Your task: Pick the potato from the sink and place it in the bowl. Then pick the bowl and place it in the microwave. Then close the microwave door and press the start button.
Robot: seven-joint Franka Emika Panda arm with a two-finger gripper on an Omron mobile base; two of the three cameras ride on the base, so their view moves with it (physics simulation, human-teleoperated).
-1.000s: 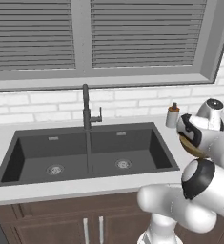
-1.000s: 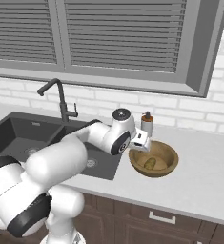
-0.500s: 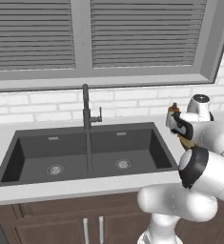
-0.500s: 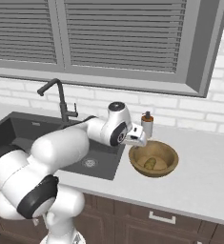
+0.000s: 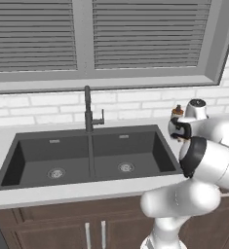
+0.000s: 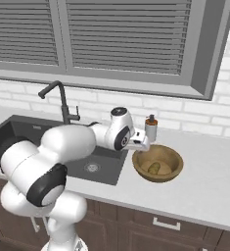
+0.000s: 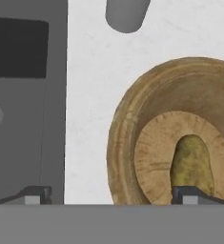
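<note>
The potato [image 7: 192, 164] lies in the bottom of the wooden bowl [image 7: 125, 138], which stands on the counter just right of the sink [image 7: 23, 119]. My gripper [image 7: 111, 195] hangs open above the bowl's left rim. One fingertip [image 7: 35, 195] is over the sink's edge and the other is over the potato, with nothing held between them. From the right base view the gripper [image 6: 140, 145] sits at the left edge of the bowl [image 6: 170, 158], with the potato [image 6: 153, 168] inside. The gripper [image 5: 176, 131] is right of the sink [image 5: 86, 155]. The microwave is out of view.
A dark arched faucet [image 6: 62, 100] rises behind the sink's divider. A small soap bottle [image 6: 150, 128] stands against the brick wall just behind the bowl and also appears as the bottle [image 7: 127, 14]. White counter [image 6: 209, 171] stretches to the right of the bowl.
The hand has drifted a little left, from over the bowl toward its sink-side rim, and the elbow has swung round. The jaws stay open; the potato rests in the bowl.
</note>
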